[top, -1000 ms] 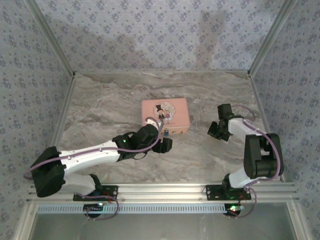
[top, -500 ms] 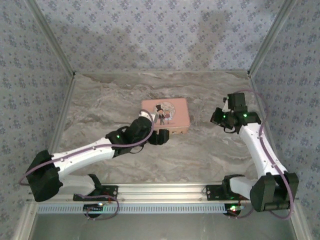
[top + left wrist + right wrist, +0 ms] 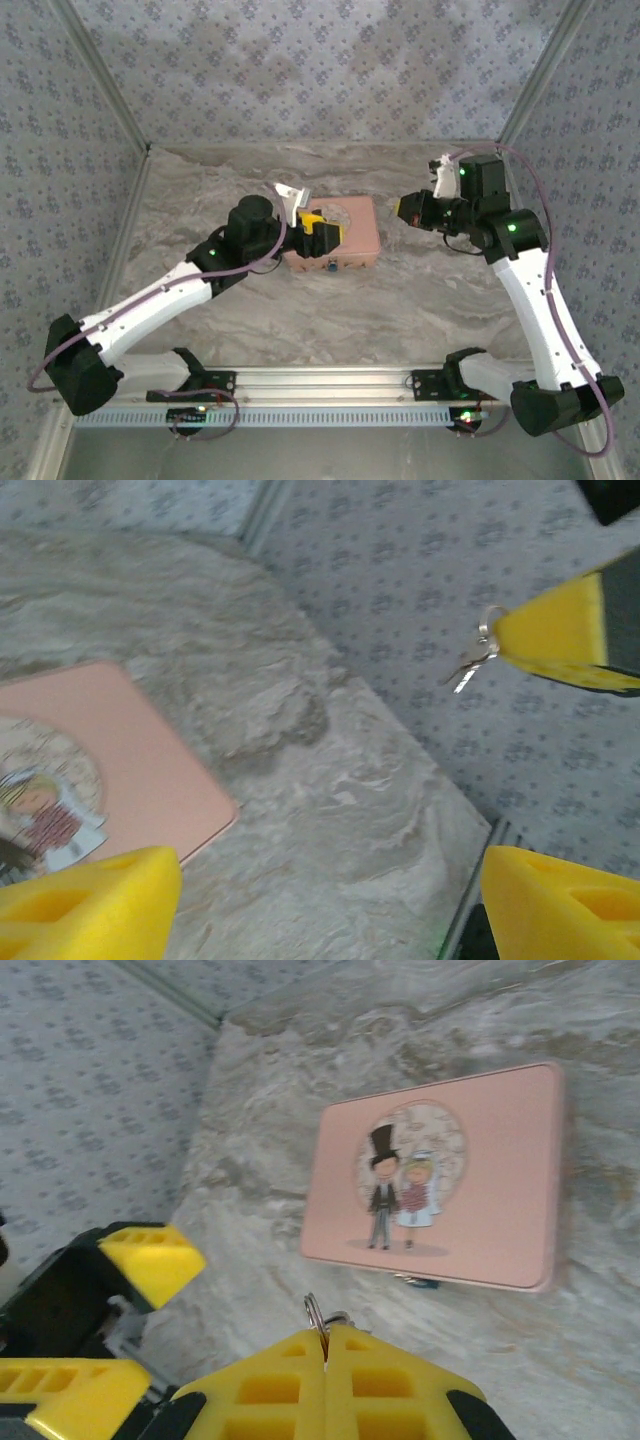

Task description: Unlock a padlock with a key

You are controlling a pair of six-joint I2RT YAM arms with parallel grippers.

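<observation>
The padlock (image 3: pixel 330 265) is a tiny bluish speck at the front edge of the pink tin (image 3: pixel 350 228); in the right wrist view the padlock (image 3: pixel 415 1281) peeks out below the tin (image 3: pixel 450 1180). My right gripper (image 3: pixel 325 1345) is shut on the key (image 3: pixel 316 1313), whose ring sticks out above the fingertips. From above, the right gripper (image 3: pixel 408 210) hangs in the air right of the tin. In the left wrist view the key (image 3: pixel 468 670) dangles from a right finger (image 3: pixel 560 640). My left gripper (image 3: pixel 322 230) is open over the tin's left end, its jaws wide apart (image 3: pixel 330 900).
The marble table (image 3: pixel 400 300) is walled by patterned panels with metal corner posts (image 3: pixel 530 80). The tin with the cartoon couple is the one large object. Both arms reach toward the table's middle, facing each other across the tin.
The left arm has risen from the tin's front edge and now points right over the tin. The right arm has lifted and swung left toward the tin.
</observation>
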